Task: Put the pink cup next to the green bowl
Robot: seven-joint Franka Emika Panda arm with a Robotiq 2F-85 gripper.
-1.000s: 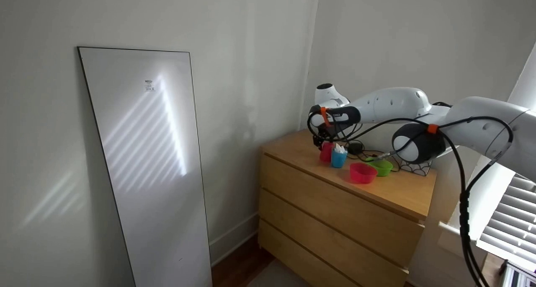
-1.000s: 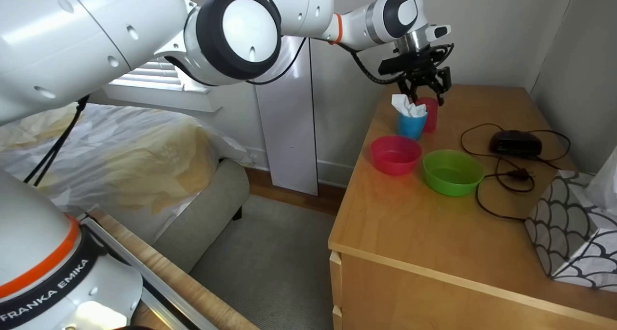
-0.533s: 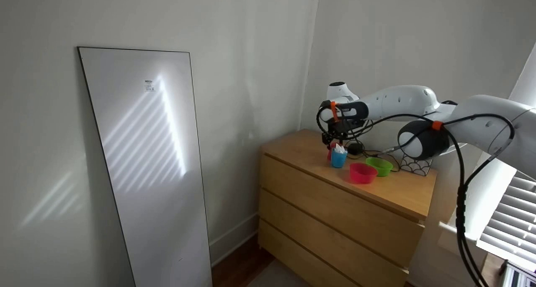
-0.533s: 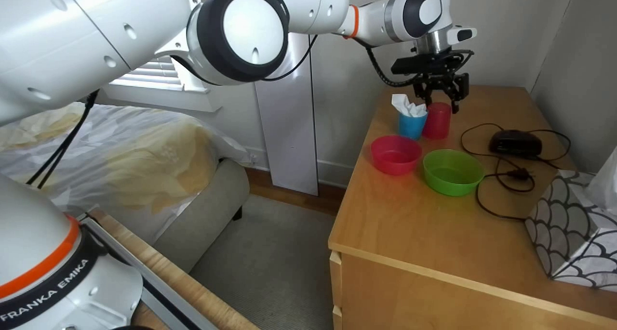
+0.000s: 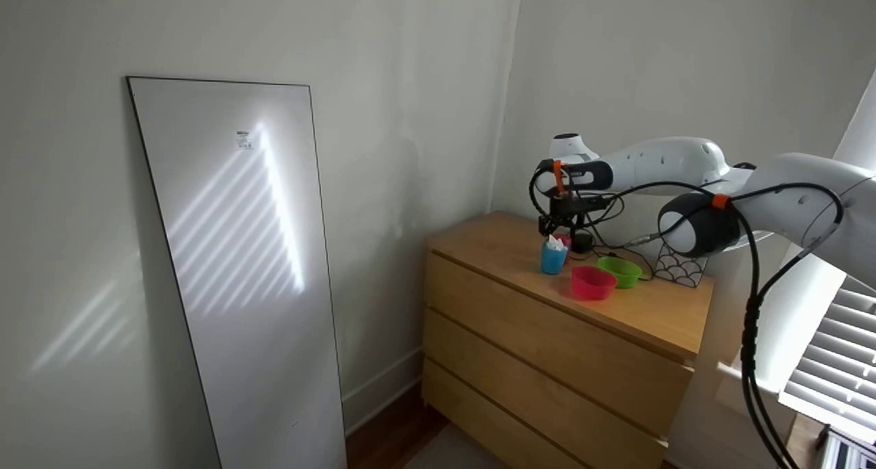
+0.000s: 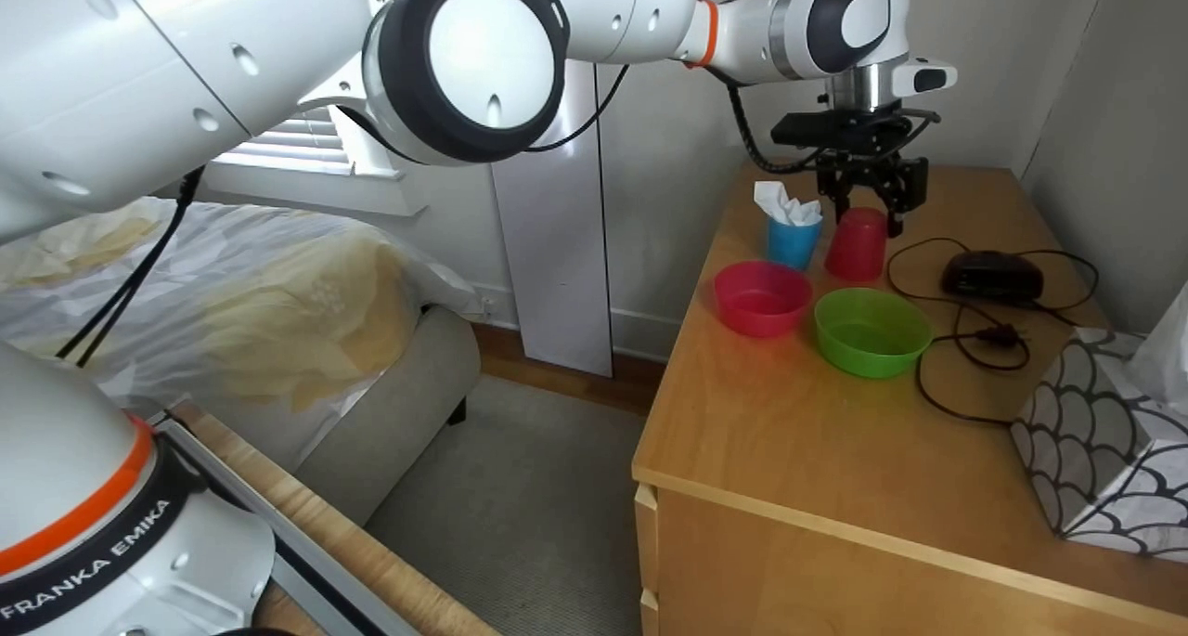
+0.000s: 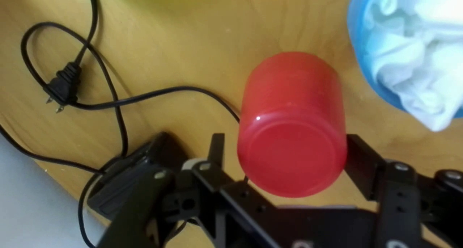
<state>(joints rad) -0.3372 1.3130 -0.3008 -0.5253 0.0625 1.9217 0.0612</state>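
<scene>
Pink cup (image 7: 291, 132) looked to stand base-up on the dresser (image 6: 724, 422), near the green bowl (image 6: 872, 339) but apart. Gripper (image 7: 285, 143) was wide around it: one finger (image 7: 362, 164) seemingly touching, gap toward the cord (image 7: 182, 88). Main risk, I judged: one-sided contact could tip it, or its rim snag the cord if slid.

Near the front edge of the desk (image 6: 789, 460), above the drawers (image 5: 540, 318): a magenta bowl (image 6: 761, 306) near a blue cup (image 6: 792, 244) stuffed with white tissue (image 7: 401, 59). Toward the rear edge, a black device (image 6: 993, 277) amid a looping cord (image 7: 170, 90) and plug (image 7: 64, 84); by a rear corner, a scallop-patterned box (image 6: 1081, 441). Off the desk, a white panel (image 5: 239, 270) leaning against the wall (image 5: 410, 147) and a bed (image 6: 269, 302).
</scene>
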